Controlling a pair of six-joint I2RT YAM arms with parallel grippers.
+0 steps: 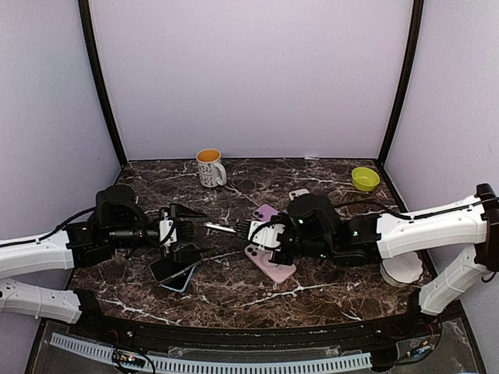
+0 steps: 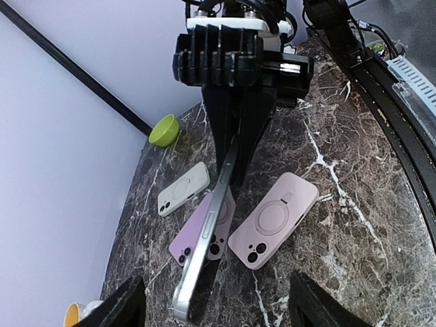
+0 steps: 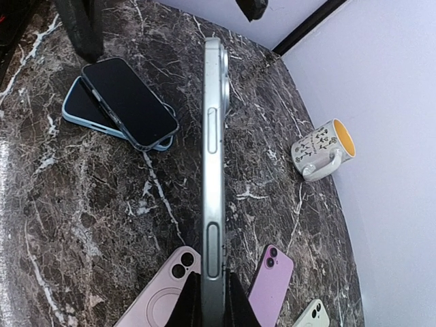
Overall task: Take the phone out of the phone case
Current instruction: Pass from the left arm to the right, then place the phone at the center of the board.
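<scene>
Phone rides edge-up, clamped in your right gripper for a firm hold; left gripper ahead gapes wide.

Pale lilac walls, black corner posts, dark marble table, even light

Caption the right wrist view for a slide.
Right tool grips the silver phone edge-on over the marble table, pink case nearby.

Marble table: mug, bowl, cases
</scene>
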